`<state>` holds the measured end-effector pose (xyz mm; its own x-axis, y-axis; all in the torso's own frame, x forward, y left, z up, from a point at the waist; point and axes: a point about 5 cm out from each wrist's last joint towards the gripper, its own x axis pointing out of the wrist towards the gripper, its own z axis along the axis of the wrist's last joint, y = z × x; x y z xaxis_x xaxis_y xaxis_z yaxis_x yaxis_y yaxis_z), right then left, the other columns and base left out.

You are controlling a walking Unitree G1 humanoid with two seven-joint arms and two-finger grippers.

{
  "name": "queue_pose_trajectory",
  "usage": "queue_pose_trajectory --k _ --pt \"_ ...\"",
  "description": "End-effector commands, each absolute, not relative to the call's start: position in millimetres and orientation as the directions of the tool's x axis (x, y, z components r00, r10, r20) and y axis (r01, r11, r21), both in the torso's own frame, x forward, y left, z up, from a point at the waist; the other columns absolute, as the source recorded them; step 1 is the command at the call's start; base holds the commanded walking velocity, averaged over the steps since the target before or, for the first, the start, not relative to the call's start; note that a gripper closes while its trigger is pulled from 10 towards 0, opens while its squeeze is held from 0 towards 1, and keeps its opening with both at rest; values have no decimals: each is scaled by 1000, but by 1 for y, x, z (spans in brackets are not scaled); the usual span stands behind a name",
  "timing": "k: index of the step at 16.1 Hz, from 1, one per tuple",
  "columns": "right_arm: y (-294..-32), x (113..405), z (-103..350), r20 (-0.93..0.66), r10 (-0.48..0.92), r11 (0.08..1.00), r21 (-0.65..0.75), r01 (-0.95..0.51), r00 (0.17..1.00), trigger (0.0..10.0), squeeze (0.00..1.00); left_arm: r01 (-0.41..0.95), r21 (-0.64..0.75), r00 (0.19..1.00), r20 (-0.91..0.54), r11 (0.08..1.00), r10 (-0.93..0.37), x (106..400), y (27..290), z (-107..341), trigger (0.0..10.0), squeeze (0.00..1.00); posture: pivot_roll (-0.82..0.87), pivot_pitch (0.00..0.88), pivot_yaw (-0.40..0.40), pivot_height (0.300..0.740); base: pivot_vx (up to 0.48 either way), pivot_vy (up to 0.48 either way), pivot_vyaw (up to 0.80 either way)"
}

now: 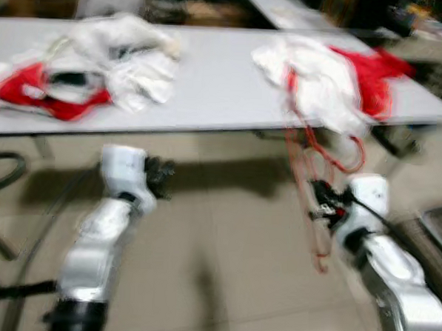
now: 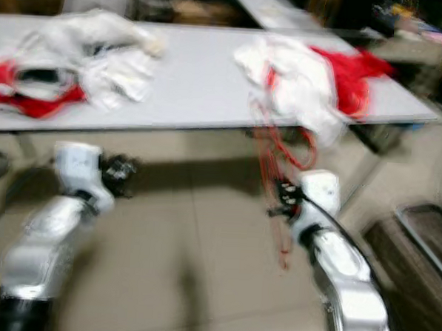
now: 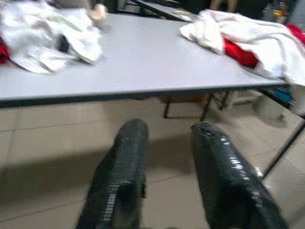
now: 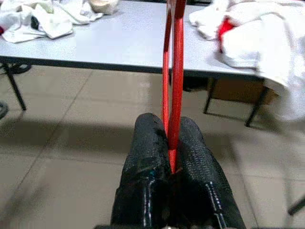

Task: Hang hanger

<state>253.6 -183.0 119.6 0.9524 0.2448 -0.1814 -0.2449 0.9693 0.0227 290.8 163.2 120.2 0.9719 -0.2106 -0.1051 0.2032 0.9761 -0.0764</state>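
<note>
Right gripper (image 4: 172,143): fingers pressed together on a red hanger (image 4: 173,71), its thin red bars pinched between the two black pads and rising out of them toward the table edge. In the head views the same hanger (image 1: 318,178) dangles in front of the right arm, below the table's near edge, its hook and bars doubled by blur. Left gripper (image 3: 164,162): fingers parted with a clear gap between them, nothing held, poised over the floor short of the table. Surface ahead is a long grey folding table (image 1: 218,84) on dark metal legs. Floor (image 1: 222,284) is pale beige tile with faint grout lines, the table's shadow lying across it. On the table's right end, a heap of white and red clothes (image 1: 326,74), partly spilling over the near edge. On the left end, a second heap of white and red garments (image 1: 85,73), well apart from the first, bare tabletop between them. Another table (image 1: 288,10) stands behind. A dark hose or cable (image 1: 2,172) curves over the floor at far left. A dark crate-like object (image 1: 436,229) sits on the floor at far right, beside the right arm. Head views are smeared throughout.
</note>
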Motion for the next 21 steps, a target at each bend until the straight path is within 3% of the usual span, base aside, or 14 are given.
queue_pose_trajectory --k 1,9,12,14,17,18,21 --pt "-174 258 130 -119 274 962 39 -271 954 10000 0 148 -53 985 -84 987 -153 291 178 126 10000 776 -8 0 -57 740 480 0 0" --pt "-171 257 131 -107 317 948 11 -317 942 10000 0 116 -19 993 -33 993 -117 294 183 134 10000 761 -7 0 -51 740 480 0 0" --pt "-164 250 130 -118 366 923 -83 -376 923 10000 0 145 15 989 4 989 -145 300 183 149 10000 761 -35 0 -12 740 480 0 800" --pt "-172 249 137 -74 350 936 -21 -352 934 10000 0 184 33 983 24 982 -184 302 180 157 10000 757 -37 0 -17 740 480 0 0" --pt "-170 242 135 -71 382 922 -47 -385 922 10000 0 209 63 978 17 976 -210 295 182 149 10000 757 -44 0 -4 740 156 0 0" --pt "-171 241 137 -63 396 915 -59 -400 916 10000 0 193 81 979 44 978 -197 297 186 151 10000 1000 -51 0 6 740 0 0 0" --pt "-176 234 137 -60 396 913 -84 -400 916 10000 0 197 179 977 50 964 -209 309 196 154 10000 1000 -98 0 38 740 0 0 0"
